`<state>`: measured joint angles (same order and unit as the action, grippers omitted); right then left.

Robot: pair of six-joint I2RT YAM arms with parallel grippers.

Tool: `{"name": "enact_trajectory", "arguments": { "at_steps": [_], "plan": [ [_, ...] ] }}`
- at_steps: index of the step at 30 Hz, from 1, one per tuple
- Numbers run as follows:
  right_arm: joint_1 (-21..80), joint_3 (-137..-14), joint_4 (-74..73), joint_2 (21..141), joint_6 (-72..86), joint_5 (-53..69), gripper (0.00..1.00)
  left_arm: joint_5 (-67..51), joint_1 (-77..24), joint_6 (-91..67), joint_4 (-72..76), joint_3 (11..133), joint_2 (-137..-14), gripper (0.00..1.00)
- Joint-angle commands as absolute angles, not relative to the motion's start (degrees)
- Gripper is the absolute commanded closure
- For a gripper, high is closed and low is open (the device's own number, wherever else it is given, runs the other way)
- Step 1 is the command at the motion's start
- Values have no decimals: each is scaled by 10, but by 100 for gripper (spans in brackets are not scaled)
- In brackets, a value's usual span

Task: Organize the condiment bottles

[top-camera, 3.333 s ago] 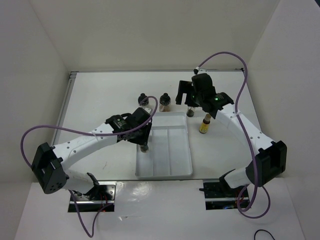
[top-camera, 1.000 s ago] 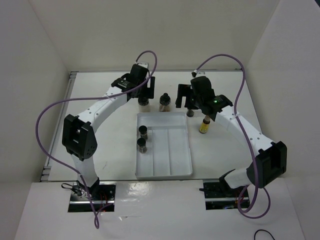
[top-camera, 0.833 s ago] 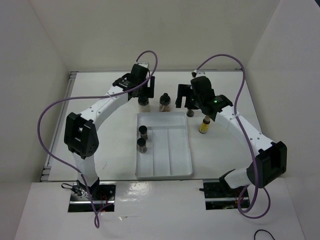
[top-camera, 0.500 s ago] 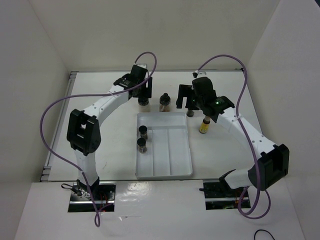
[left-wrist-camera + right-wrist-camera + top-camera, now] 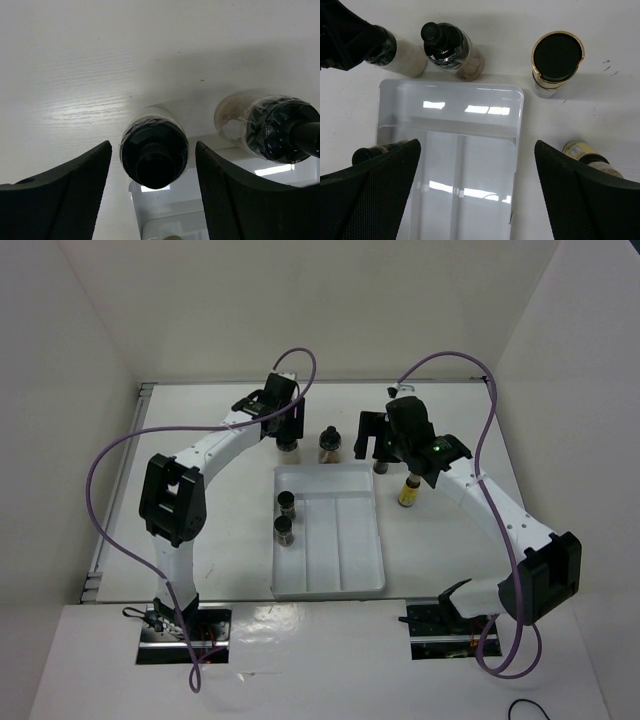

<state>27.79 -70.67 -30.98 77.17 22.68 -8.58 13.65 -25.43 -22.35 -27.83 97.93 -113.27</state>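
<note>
My left gripper (image 5: 288,430) is open at the back of the table, its jaws on either side of a pale black-capped bottle (image 5: 154,159) with gaps on both sides; the bottle also shows in the top view (image 5: 288,446). A brown black-capped bottle (image 5: 330,445) stands just right of it (image 5: 270,127). Two short dark bottles (image 5: 286,503) (image 5: 284,530) stand in the left compartment of the white tray (image 5: 345,580). My right gripper (image 5: 372,435) is open and empty above the tray's far right corner (image 5: 480,200). A bottle with a gold-rimmed black cap (image 5: 556,57) and an amber tan-capped bottle (image 5: 587,155) stand right of the tray.
The white divided tray (image 5: 452,100) has a cross compartment at the back and long ones running forward. White walls enclose the table on three sides. Purple cables loop off both arms. The left arm's elbow (image 5: 172,505) stands left of the tray.
The left arm has left the tray, with a second dark bottle now standing there, and reached to the pale bottle at the back. The right arm has barely moved.
</note>
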Motion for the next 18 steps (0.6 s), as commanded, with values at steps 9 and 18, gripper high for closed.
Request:
{"name": "enact_trajectory", "arguments": {
  "at_steps": [9, 18],
  "plan": [
    [289, -697, -310, 749, 228, -97, 1, 125, -253, -200, -259, 996, -1149, 34],
    [289, -697, -316, 749, 233, -102, 1, 125, -253, -200, -259, 996, -1154, 56]
  ]
}}
